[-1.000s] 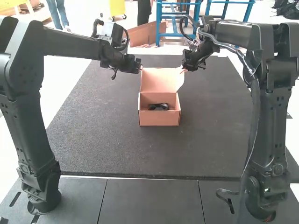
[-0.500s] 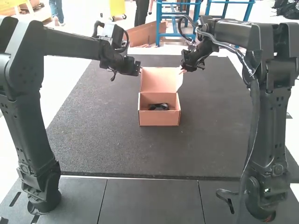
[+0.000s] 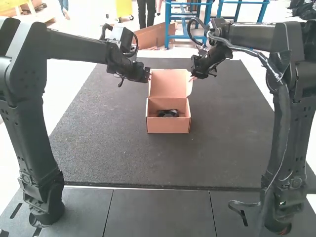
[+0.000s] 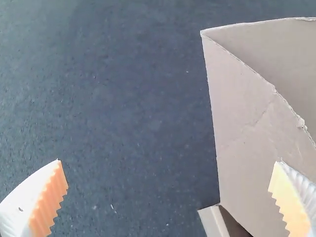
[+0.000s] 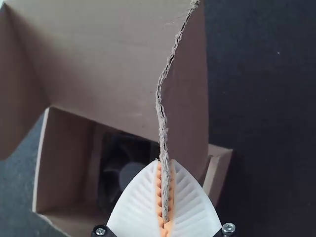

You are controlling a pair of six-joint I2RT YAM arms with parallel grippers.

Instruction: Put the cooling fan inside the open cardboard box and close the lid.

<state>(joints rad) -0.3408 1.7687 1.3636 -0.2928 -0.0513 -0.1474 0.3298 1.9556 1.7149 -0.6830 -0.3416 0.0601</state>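
Currently the right gripper [image 5: 164, 170] has its white ribbed fingers [image 5: 138, 197] pressed together, pinching the torn edge of the side flap [image 5: 190, 84] on the lid's right side. In the high view this gripper [image 3: 194, 75] sits at the lid's upper right corner. The left gripper [image 4: 165, 200] is spread wide, with its orange pads [image 4: 47, 195] well apart and nothing between them. One pad is over the mat and the other is beside the lid's outer face; contact can't be told. From above, the left gripper [image 3: 143, 73] hangs just beside the lid's upper left corner.

The small brown cardboard box [image 3: 168, 122] is open, its lid [image 3: 168, 84] standing upright at the far side. The black round cooling fan [image 3: 168, 113] lies inside the box on its floor, also seen from the right wrist [image 5: 121, 170].

The box rests mid-way on a dark speckled mat [image 3: 98, 123], and nothing blocks the opening.
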